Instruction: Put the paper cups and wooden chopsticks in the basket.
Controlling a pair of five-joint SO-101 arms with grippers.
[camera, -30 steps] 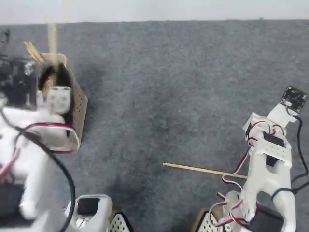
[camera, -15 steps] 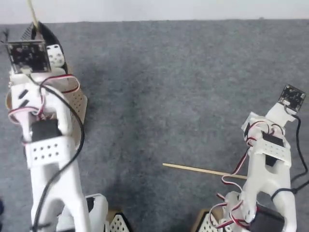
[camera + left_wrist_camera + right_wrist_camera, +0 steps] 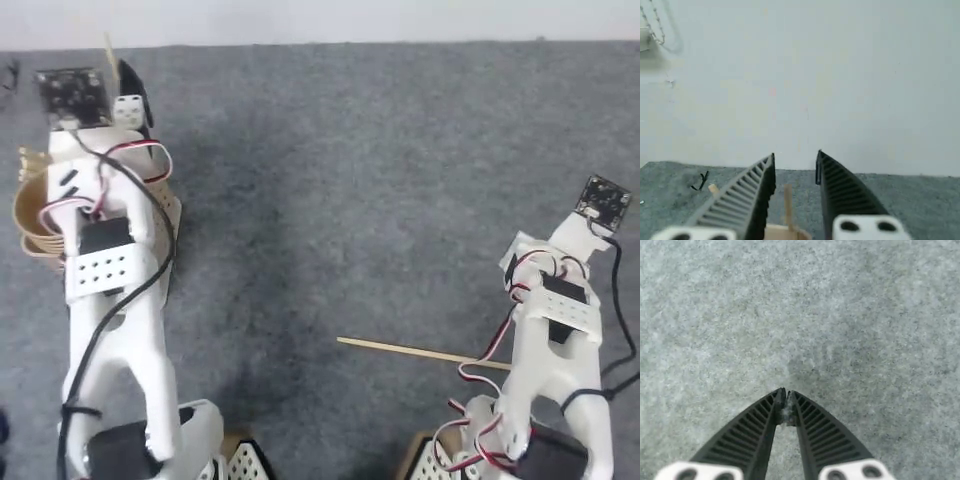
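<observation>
- Since a second ago the left arm (image 3: 105,270) has swung up from the near left edge. It now stretches over the tan perforated basket (image 3: 30,215) toward the far wall.
- Over the last half second it has shifted a little more, uncovering the stacked paper cups' curved rims on its outer side.
- The thin pale loose wooden chopstick (image 3: 420,350) has not moved. It lies flat on the grey carpet (image 3: 350,180) near the front, one end reaching the white right arm (image 3: 555,330), well apart from the basket.
- The right arm has kept its pose.
- The high view places the basket at the far left of the table, mostly under the left arm. An upright wooden chopstick (image 3: 108,45) pokes out past the arm's tip.
- The left wrist view adds what the high view hides. The upright wooden chopstick (image 3: 788,205) rises from the basket's rim (image 3: 775,232) between the black ribbed jaws. A second stick tip (image 3: 713,189) shows just outside one jaw, with grey carpet behind.
- The left gripper (image 3: 795,159) stands moderately parted, the gap wider than the stick. It grips nothing, and the stick seems to touch neither jaw.
- The right gripper (image 3: 786,392) is closed tip to tip and holds nothing. It hangs over bare carpet, as the right wrist view shows.
</observation>
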